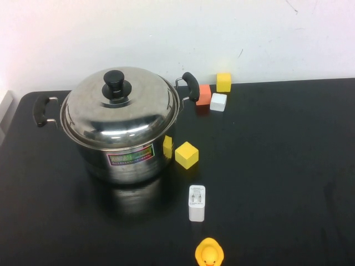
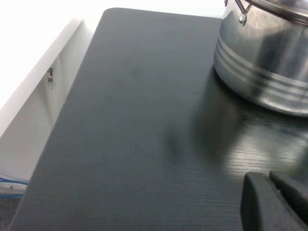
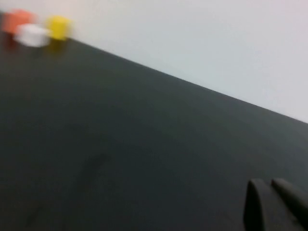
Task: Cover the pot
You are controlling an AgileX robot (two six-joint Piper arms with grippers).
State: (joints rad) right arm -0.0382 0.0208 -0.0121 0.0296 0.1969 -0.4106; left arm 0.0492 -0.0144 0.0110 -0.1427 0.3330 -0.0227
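Stainless steel and mirror-bright, the pot (image 1: pixel 125 145) stands on the left half of our black worktop (image 1: pixel 277 166), with the domed lid (image 1: pixel 119 105) and its black knob (image 1: pixel 116 83) seated on its rim. Two black handles stick out at the sides. A small rainbow-striped label (image 1: pixel 130 156) sits on its front wall; we cannot read its writing. A yellow cube (image 1: pixel 187 154) lies just beside the pot. Our left pincer (image 2: pixel 275 199) hovers high over the worktop near the pot's base, fingers pressed together; our right pincer (image 3: pixel 274 202) hangs over bare worktop, fingers likewise together.
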